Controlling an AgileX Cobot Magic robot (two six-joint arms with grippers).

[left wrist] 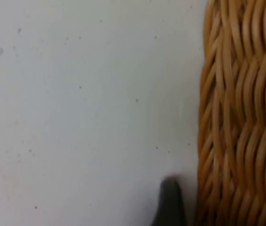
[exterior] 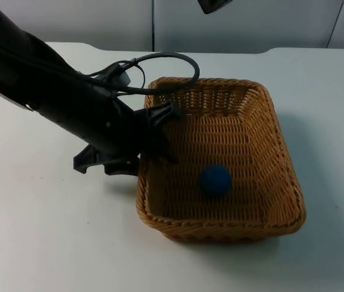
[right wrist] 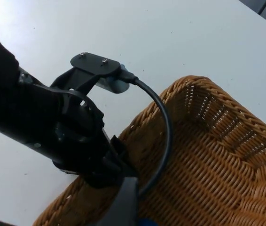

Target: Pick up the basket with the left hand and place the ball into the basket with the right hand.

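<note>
The woven wicker basket [exterior: 263,146] stands right of the table's middle, and the blue ball [exterior: 214,180] lies on its floor toward the near wall. My left gripper [exterior: 152,143] straddles the basket's left wall and is shut on the rim. In the left wrist view one fingertip [left wrist: 170,202] stands just outside the wicker wall [left wrist: 241,117], over the white table. My right gripper [exterior: 214,5] hangs high at the far edge, above and behind the basket, holding nothing that I can see. The right wrist view looks down on the left arm [right wrist: 53,127] and the basket [right wrist: 217,155].
White table top [exterior: 38,231] stretches out to the left of and in front of the basket. The grey partition wall [exterior: 99,18] closes the far side. The left arm [exterior: 44,91] crosses the upper left of the table.
</note>
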